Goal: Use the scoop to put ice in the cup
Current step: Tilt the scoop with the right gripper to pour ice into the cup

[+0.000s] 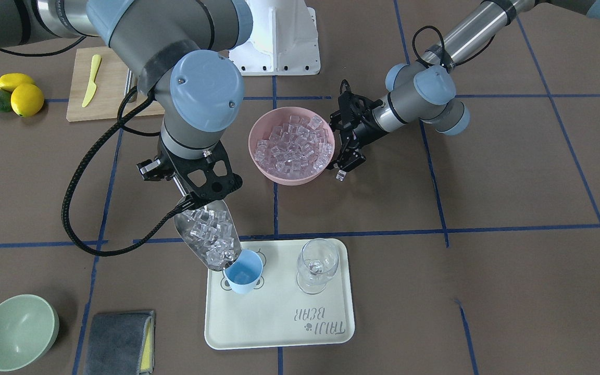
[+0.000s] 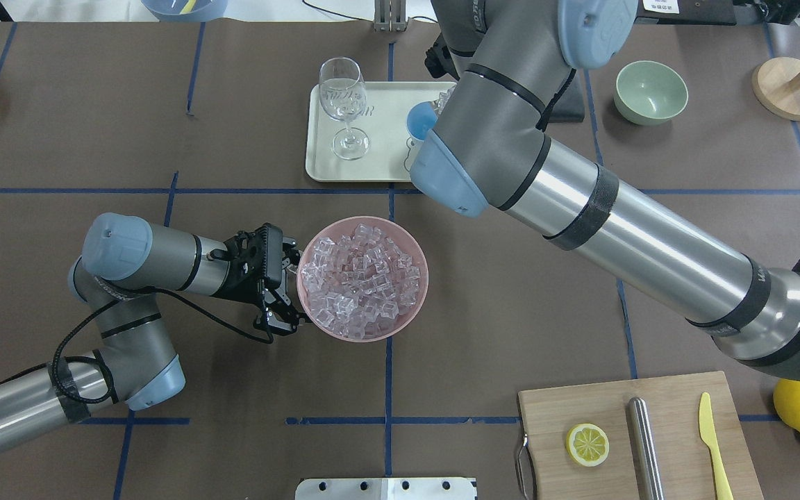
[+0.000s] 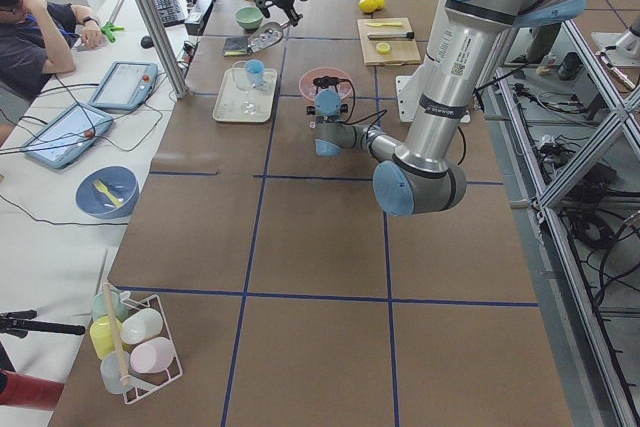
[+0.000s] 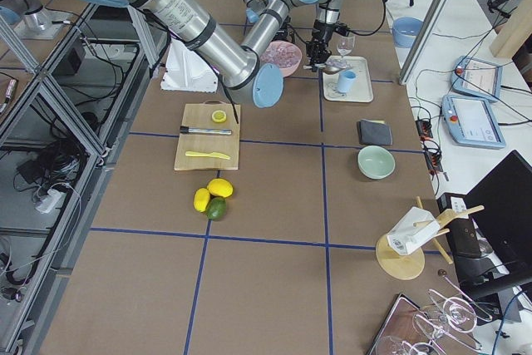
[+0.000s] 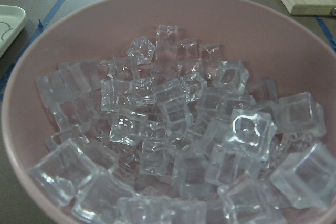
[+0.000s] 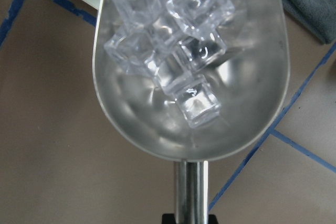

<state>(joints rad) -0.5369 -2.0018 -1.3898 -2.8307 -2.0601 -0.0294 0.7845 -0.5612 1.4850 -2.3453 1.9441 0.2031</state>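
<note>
On brown blue-taped table (image 1: 487,182), right gripper (image 1: 184,194) clamps scoop (image 1: 211,237) at cup (image 1: 244,275); left gripper (image 1: 345,165) unclear

**Loaded scoop tipped at cup rim**

- scoop (image 1: 183,225): shiny steel, trough-shaped bowl, thin straight handle. Handle clamped in the right gripper (image 1: 188,197). Held in the air, mouth tilted down toward the cup (image 1: 243,272). Front lip sits at the cup's rim; can't tell if they touch.
- ice: clear glassy cubes in two lots. One pile (image 1: 212,238) fills the scoop and is bunched toward the lip. The bulk (image 1: 292,144) is heaped in the pink bowl (image 1: 258,130), well apart from the cup.
- cup: small, light blue, no handle, upright on the cream tray (image 1: 279,317), near its corner on the scoop side. What shows of the inside is plain blue.
</note>
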